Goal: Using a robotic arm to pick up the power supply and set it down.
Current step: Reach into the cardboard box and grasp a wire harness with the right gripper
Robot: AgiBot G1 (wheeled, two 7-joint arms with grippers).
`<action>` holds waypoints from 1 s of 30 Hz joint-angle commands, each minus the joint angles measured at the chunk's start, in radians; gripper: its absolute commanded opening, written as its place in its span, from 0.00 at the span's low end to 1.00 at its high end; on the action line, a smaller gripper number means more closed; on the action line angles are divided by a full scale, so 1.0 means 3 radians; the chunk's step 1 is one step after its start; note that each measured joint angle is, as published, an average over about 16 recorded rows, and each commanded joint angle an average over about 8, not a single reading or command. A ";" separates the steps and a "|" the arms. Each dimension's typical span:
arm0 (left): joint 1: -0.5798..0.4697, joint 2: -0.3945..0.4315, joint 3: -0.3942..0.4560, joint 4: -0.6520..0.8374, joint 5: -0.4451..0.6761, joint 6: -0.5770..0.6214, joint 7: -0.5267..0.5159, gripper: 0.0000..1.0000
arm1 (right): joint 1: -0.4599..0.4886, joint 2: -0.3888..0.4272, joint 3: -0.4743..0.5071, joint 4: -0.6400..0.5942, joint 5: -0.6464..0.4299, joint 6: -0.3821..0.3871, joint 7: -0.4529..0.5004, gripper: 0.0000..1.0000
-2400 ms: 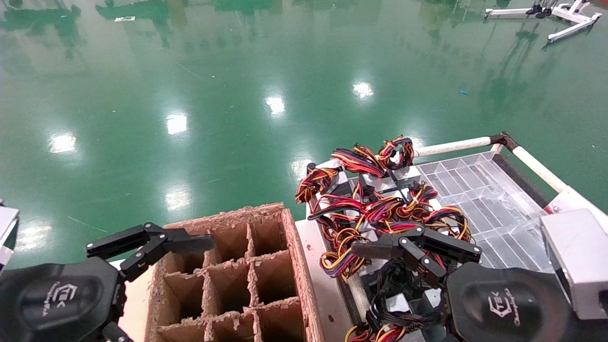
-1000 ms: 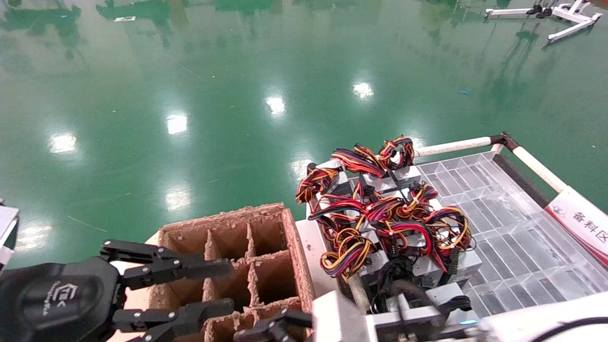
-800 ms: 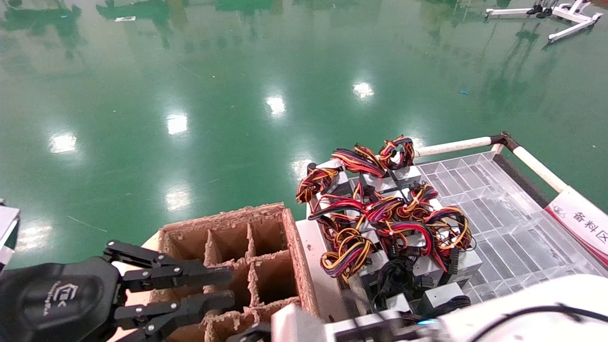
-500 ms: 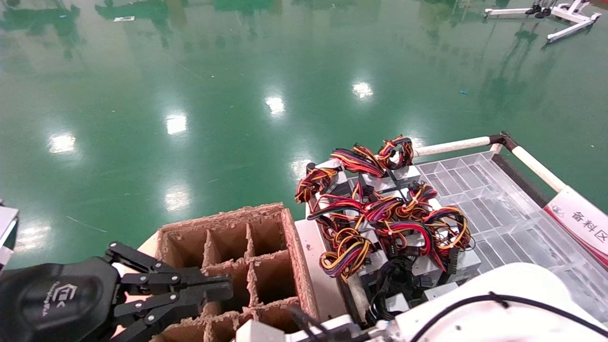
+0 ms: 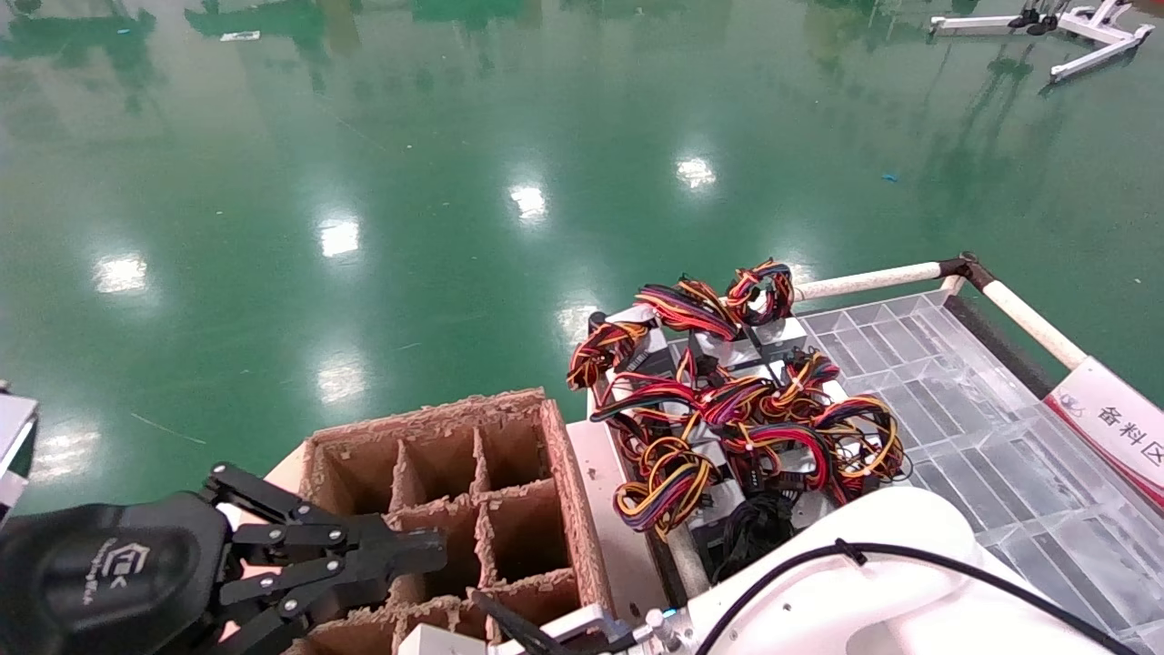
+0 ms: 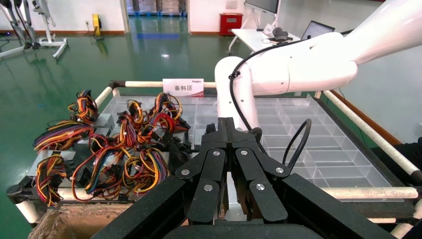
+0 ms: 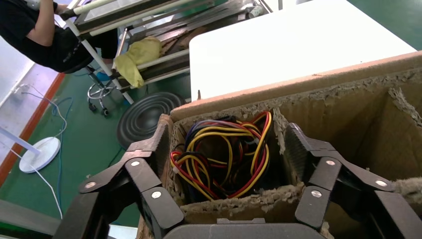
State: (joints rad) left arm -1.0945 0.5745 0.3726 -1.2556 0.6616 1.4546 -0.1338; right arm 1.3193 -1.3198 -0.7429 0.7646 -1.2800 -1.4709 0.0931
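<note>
The power supply shows only as its coil of red, yellow and black wires, lying inside a cell of the brown cardboard divider box; its metal case is hidden under the wires. My right gripper is open, its two fingers straddling that cell's walls and touching no wire. In the head view the white right arm reaches across to the box's near edge. My left gripper is shut with nothing in it, resting over the box's left side; its closed fingertips point toward the tray.
A pile of more power supplies with tangled wires fills the left part of the clear compartment tray, which is framed by white rails. The green floor lies beyond. The other box cells look unfilled.
The right arm swung left from the tray to the box's near edge, and its gripper now stands open over a cell. The left gripper went from open to shut.
</note>
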 commanded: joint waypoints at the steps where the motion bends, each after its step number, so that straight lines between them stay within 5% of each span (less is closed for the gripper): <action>1: 0.0000 0.0000 0.0000 0.0000 0.0000 0.0000 0.0000 0.09 | 0.0026 -0.0042 -0.0008 -0.0087 0.0006 -0.0023 -0.0041 0.00; 12: 0.0000 0.0000 0.0000 0.0000 0.0000 0.0000 0.0000 0.26 | 0.0090 -0.0089 -0.0200 -0.0237 0.0045 -0.0020 -0.0081 0.00; 18: 0.0000 0.0000 0.0000 0.0000 0.0000 0.0000 0.0000 0.81 | 0.0117 -0.0090 -0.0296 -0.0287 0.0100 -0.0001 -0.0082 0.00; 21: 0.0000 0.0000 0.0000 0.0000 0.0000 0.0000 0.0000 0.99 | 0.0128 -0.0088 -0.0337 -0.0314 0.0139 -0.0005 -0.0089 0.00; 30: 0.0000 0.0000 0.0001 0.0000 0.0000 0.0000 0.0000 1.00 | 0.0177 -0.0065 -0.0437 -0.0405 0.0218 -0.0046 -0.0123 0.00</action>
State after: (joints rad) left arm -1.0946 0.5744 0.3728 -1.2556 0.6615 1.4546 -0.1337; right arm 1.3702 -1.3397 -0.8714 0.6425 -1.2118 -1.4866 0.0557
